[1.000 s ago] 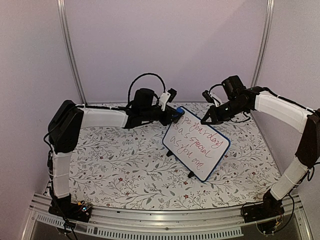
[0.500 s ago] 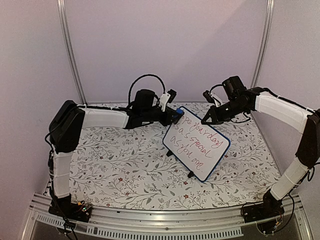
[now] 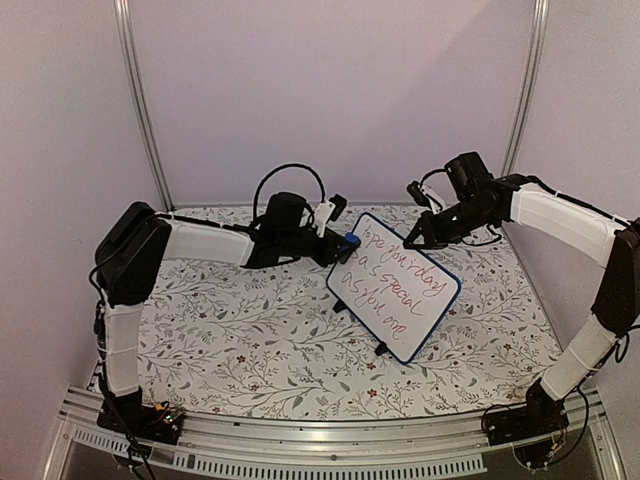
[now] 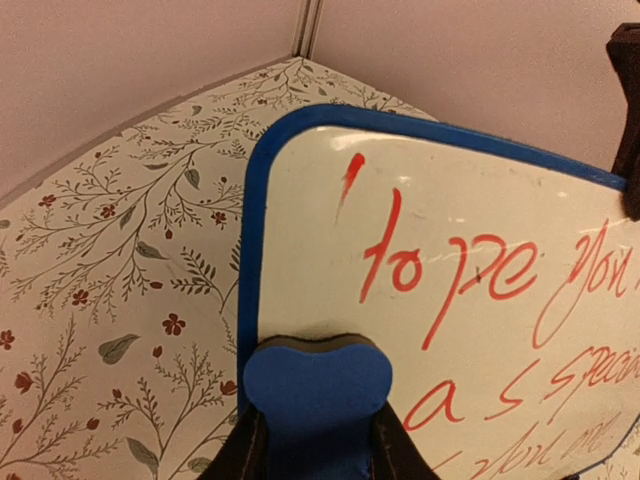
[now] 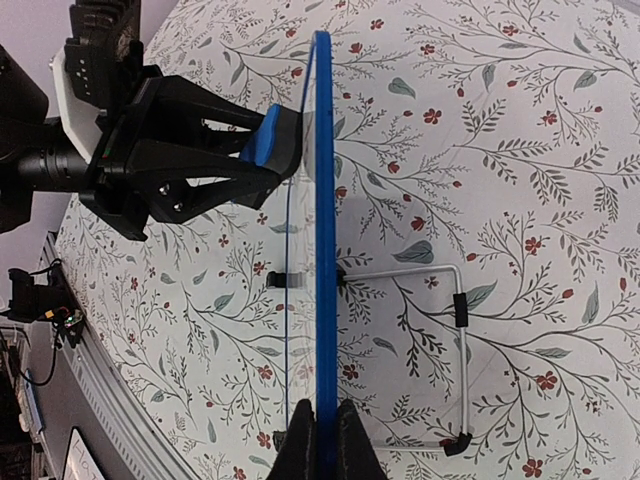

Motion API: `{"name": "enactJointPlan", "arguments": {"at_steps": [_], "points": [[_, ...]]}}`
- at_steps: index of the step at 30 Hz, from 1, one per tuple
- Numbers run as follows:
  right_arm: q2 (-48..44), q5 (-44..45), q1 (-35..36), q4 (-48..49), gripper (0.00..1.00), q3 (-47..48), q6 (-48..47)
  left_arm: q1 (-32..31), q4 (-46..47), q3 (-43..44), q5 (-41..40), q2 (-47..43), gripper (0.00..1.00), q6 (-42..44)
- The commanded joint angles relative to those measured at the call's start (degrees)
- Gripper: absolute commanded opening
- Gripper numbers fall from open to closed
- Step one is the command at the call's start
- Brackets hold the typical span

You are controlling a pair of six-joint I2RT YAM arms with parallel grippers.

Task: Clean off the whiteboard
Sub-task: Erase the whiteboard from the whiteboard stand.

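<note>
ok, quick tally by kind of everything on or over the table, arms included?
Blue-framed rectangular whiteboard with red handwriting: 1
Blue foam eraser block: 1
White-sleeved black robot arms: 2 (left arm, right arm)
Total: 4

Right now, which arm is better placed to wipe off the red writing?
Left. The left end effector holds the blue eraser at the written face of the whiteboard; the right end effector is shut on its edge.
</note>
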Motion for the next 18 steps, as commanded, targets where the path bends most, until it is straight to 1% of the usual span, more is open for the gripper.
{"name": "enactJointPlan", "arguments": {"at_steps": [1, 5, 9, 18], "points": [[-2.1, -2.9, 1.0, -1.8, 0.00, -0.7, -1.7, 0.0, -3.3, -1.5, -0.9, -0.5, 0.00, -0.3], [-2.2, -3.1, 1.0, -1.8, 0.00, -0.6, -1.8, 0.0, -2.3, -1.7, -0.8, -1.0, 0.00, -0.5], [-2.1, -3.2, 1.0, -1.7, 0.00, -0.8, -1.9, 0.1, -2.1, 0.0, 0.3, -0.9, 0.00, -0.8], [-2.0, -3.7, 1.0, -1.7, 0.00, -0.9, -1.8, 0.1, -3.6, 7.2, 1.9, 0.3, 0.00, -0.8]]}}
